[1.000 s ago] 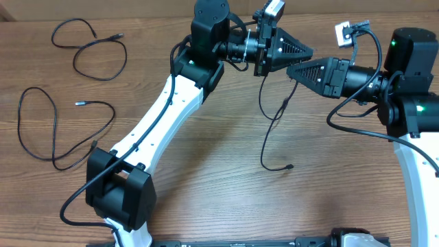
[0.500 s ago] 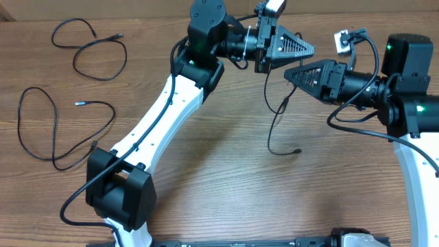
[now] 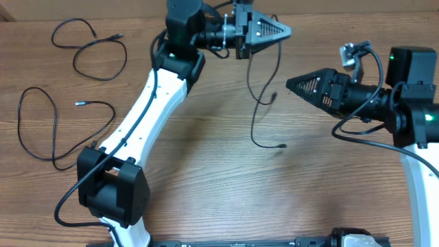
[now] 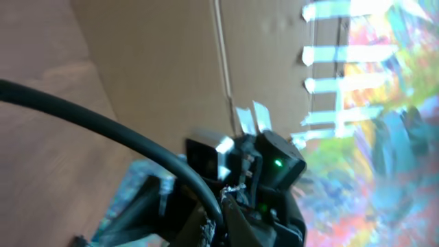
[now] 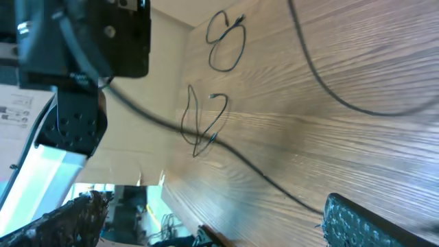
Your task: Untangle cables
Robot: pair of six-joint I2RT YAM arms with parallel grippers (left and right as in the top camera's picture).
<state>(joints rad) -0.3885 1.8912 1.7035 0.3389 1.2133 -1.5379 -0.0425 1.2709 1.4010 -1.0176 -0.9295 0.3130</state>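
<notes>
**A:** White-and-black left arm has swung up toward the far edge since a second ago, taking the thin black cord with a metal plug end with it. The right black two-finger gripper has let go and backed off.

**B:** Agreed. We see its fingers spread wide in the wrist view, nothing between them. And the left black two-finger gripper?

**A:** Pinched together on the cord, we judge, since the cord hangs from it. Its lower end trails down to the brown wooden table. Touching or not, we cannot tell.

**B:** Two more thin black looped cords lie flat at the left, well apart from this one.

**A:** Risks, quick. We think the cord can slip out, because only one pincer holds it and the grip point is hidden from us.

**B:** The slack can also swing and catch on the right gripper, which sits near the hanging run. Or it can loop over itself when we set it down.

**A:** Laying it close to the left pair would tangle them again.

**B:** Containers: we see none, so no contents to log.
</notes>
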